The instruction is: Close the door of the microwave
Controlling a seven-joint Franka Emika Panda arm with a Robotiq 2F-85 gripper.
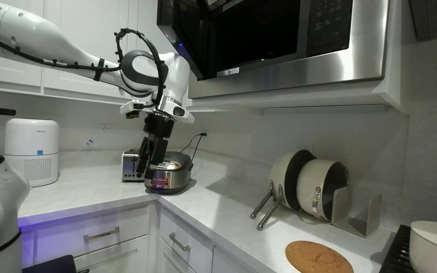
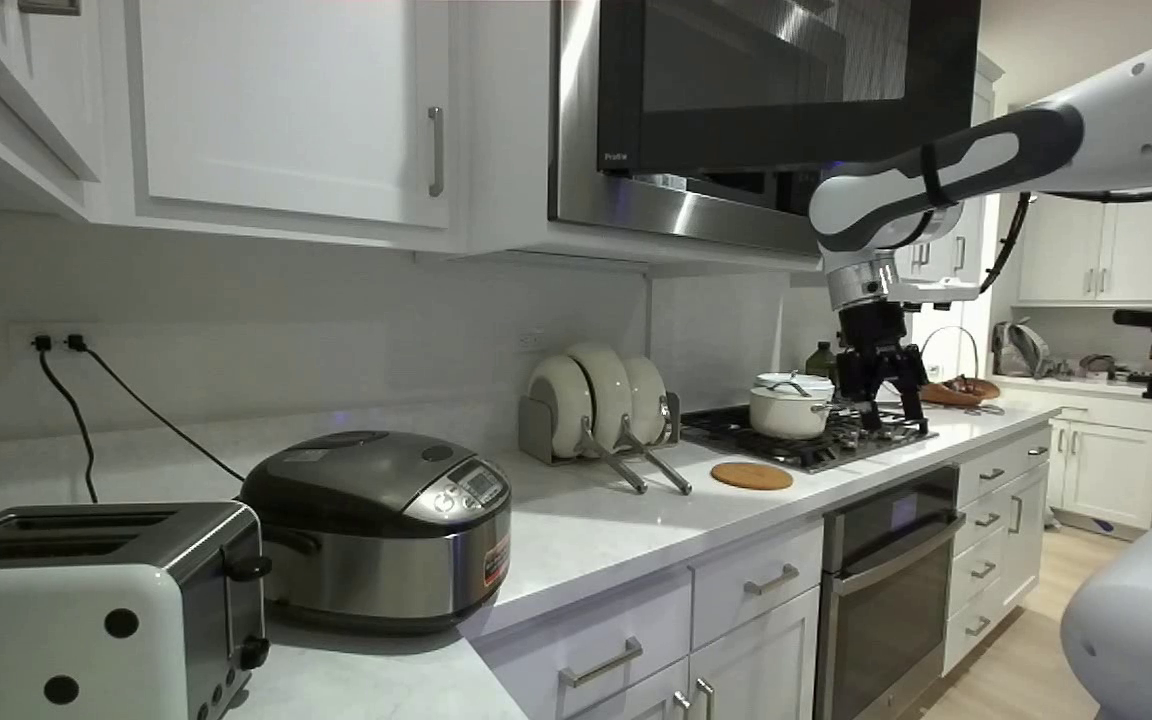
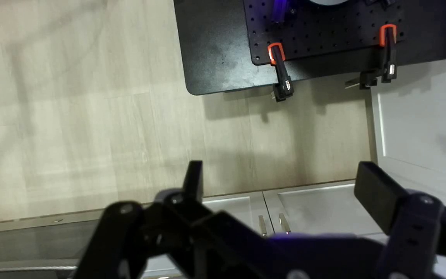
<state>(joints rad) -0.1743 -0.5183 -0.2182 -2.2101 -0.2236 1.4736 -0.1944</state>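
Nearest of all in an exterior view, a cork mat (image 1: 319, 257) lies flat toward the front edge of the counter (image 1: 222, 197). Just past it, pans (image 1: 311, 182) stand on edge in a rack (image 1: 341, 204), toward the back edge. Up above hangs the microwave (image 1: 366, 45), and there's the door (image 2: 786, 80) — standing open, swung out at the microwave's far end. The arm (image 1: 63, 45) bends close by the door's lower edge; whether they touch, I can't tell. Below it the gripper (image 3: 279, 172) points straight down — jaws spread wide in the wrist view, holding nothing, floor (image 3: 110, 135) and cabinet doors (image 3: 323, 209) beneath. Farther on, the rice cooker (image 1: 176, 178) sits right at the counter's inner corner, the toaster (image 1: 129, 167) just beside it.
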